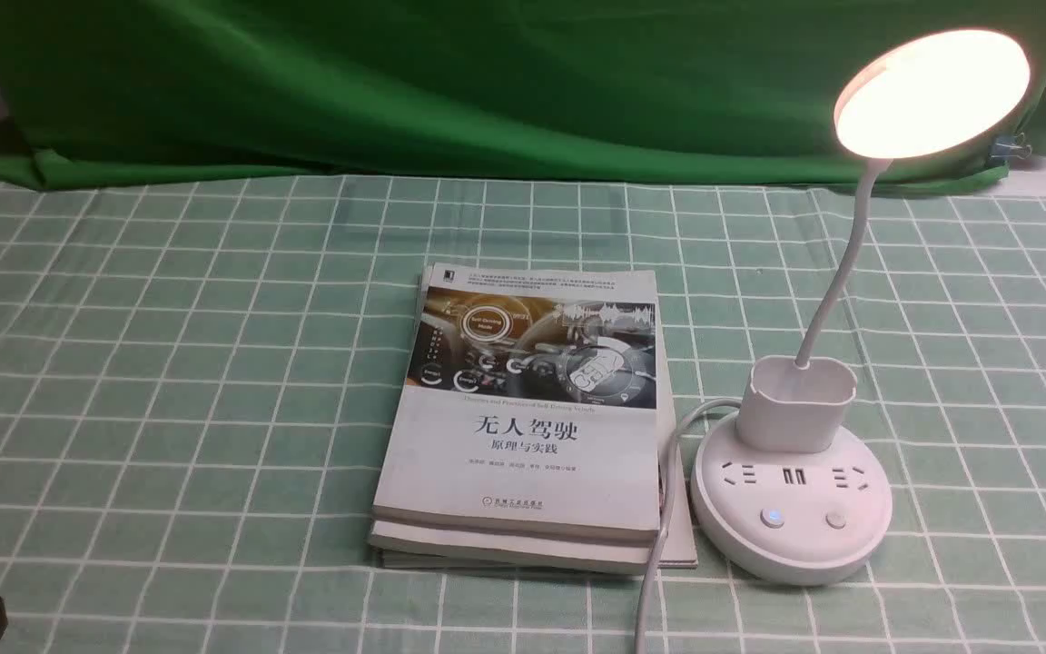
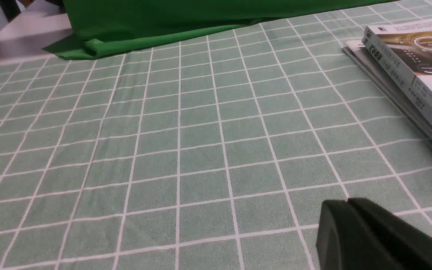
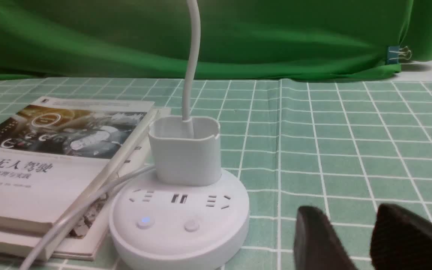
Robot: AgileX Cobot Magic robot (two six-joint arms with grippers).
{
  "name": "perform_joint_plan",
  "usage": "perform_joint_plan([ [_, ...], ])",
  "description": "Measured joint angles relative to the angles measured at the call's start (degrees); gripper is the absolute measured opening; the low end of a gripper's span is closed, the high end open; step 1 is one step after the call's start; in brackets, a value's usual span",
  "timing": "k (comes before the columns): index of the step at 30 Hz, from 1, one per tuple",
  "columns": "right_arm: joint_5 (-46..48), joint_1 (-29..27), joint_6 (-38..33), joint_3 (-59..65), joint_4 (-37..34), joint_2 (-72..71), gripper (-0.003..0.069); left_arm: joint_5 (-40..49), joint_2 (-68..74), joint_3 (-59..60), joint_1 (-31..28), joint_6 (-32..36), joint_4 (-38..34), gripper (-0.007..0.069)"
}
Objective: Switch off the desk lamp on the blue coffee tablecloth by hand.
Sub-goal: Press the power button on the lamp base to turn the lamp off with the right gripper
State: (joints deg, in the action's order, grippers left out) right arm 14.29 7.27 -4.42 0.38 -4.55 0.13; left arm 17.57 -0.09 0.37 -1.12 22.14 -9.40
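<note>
Lamp (image 1: 932,91) lit. My right gripper (image 3: 351,215), jaws parted, is nearer, but well short of the 2 buttons (image 3: 191,225), off to their right. Left gripper (image 2: 347,203): closed, well apart.

Warm glare is thrown from the lit head of the desk lamp (image 1: 795,404), far right; the disc is blown out to white. The tablecloth (image 1: 214,363) is evenly lit, shadows soft and faint. In the wrist views the left claw (image 2: 348,204) and right claw (image 3: 347,215) are rendered dark and blurred.
</note>
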Motion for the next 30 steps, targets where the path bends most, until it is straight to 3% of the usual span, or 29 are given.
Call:
perform_joint_plan([
  [25,-1.2,0.0,0.4,0.0,-0.3,0.0,0.0237,0.0,0.0,0.0,0.0,0.0,0.0,0.0000],
  [30,-8.2,0.0,14.3,0.0,-5.0,0.0,0.0237,0.0,0.0,0.0,0.0,0.0,0.0,0.0000],
])
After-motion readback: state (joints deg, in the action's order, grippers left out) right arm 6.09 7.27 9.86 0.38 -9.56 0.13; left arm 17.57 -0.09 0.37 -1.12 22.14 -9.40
